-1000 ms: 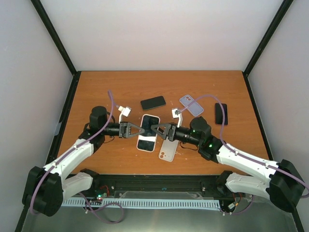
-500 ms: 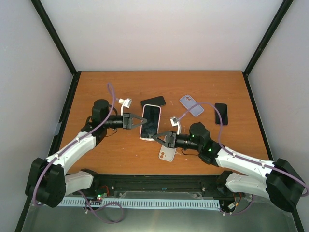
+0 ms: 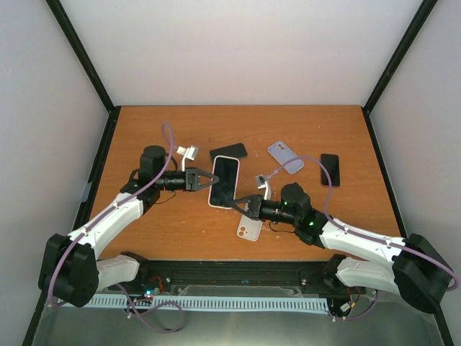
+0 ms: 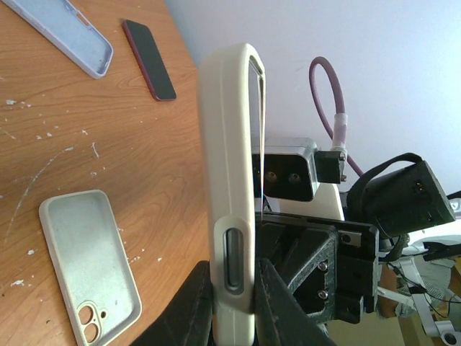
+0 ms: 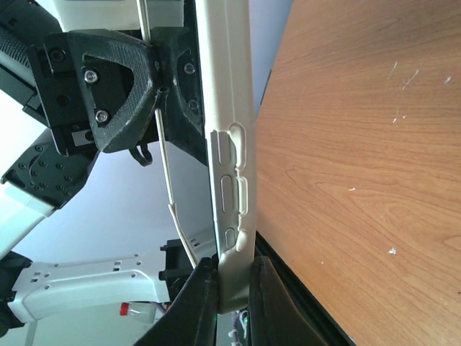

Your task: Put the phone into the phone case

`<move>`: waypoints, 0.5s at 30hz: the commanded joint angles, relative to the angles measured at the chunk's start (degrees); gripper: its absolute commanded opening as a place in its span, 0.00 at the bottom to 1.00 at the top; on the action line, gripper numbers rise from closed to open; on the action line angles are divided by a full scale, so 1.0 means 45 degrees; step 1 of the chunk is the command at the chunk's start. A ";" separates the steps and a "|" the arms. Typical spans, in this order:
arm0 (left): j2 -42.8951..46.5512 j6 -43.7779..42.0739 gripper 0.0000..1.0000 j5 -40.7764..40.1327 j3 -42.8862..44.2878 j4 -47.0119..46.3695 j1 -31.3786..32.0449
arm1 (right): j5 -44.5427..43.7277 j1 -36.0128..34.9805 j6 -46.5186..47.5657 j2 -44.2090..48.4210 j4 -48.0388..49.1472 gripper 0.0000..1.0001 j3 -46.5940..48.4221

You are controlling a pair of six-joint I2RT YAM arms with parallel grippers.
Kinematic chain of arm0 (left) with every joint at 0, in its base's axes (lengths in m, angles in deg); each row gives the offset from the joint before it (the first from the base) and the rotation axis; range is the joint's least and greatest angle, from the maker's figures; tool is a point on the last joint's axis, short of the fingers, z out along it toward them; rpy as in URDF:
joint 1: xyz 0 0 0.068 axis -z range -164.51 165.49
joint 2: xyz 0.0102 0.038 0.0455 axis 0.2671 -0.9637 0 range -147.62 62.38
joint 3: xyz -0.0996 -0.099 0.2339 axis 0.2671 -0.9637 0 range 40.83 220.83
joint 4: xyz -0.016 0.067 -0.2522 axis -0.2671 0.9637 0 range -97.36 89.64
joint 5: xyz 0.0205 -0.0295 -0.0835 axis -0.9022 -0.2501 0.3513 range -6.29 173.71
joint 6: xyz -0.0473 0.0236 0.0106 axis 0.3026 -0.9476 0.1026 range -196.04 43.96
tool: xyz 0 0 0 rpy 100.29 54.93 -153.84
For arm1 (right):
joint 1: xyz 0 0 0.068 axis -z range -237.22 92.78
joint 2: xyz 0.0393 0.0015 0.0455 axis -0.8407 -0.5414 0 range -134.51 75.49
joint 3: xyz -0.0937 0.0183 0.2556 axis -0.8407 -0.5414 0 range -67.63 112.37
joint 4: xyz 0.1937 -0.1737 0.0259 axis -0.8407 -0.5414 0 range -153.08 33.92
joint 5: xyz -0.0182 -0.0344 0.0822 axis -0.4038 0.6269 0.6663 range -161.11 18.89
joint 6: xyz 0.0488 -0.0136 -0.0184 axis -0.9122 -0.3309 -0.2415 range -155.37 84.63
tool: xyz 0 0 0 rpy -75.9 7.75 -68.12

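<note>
**Top external view.** The phone (image 3: 225, 179) is held between the two arms above the orange table (image 3: 144, 130), its dark screen facing up inside a white border. The left tool (image 3: 209, 179) is clamped on the phone's left long edge. The right tool (image 3: 238, 202) is clamped on its near right corner. On the table lie a black phone (image 3: 228, 152), a lavender case (image 3: 286, 156) and a dark phone (image 3: 329, 169) near the right edge. An empty pale case (image 3: 248, 229) lies partly under the right arm.

**Left wrist view.** The white case (image 4: 229, 144) around the phone is seen edge-on. Both black fingers (image 4: 193, 306) of the left tool press on it at a side-button cutout. The pale case lies back-down on the table at lower left, well apart from the lavender case and the dark phone beyond it.

**Right wrist view.** The right tool's fingers (image 5: 268, 292) are closed on the lower end of the same white edge, just below its side buttons. The left tool shows behind that edge.
</note>
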 commanded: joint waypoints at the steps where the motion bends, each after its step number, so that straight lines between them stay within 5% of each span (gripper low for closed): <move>1: 0.0227 -0.1209 0.00 -0.0984 0.0448 0.0440 -0.0052 | 0.0123 -0.0103 -0.1054 0.0042 0.1437 0.03 -0.0073; 5: 0.0471 -0.0853 0.00 -0.0245 0.0176 0.0149 -0.0052 | -0.0191 -0.0103 -0.0001 0.0428 0.0772 0.19 0.0035; 11: 0.0911 0.0284 0.00 0.1008 -0.0493 -0.1124 -0.0052 | -0.1077 -0.0064 0.1730 0.1117 -0.1112 0.61 0.0346; 15: 0.0966 0.0069 0.00 0.0802 -0.0451 -0.0832 -0.0062 | -0.1594 -0.0064 0.2080 0.0998 -0.1960 0.78 0.0878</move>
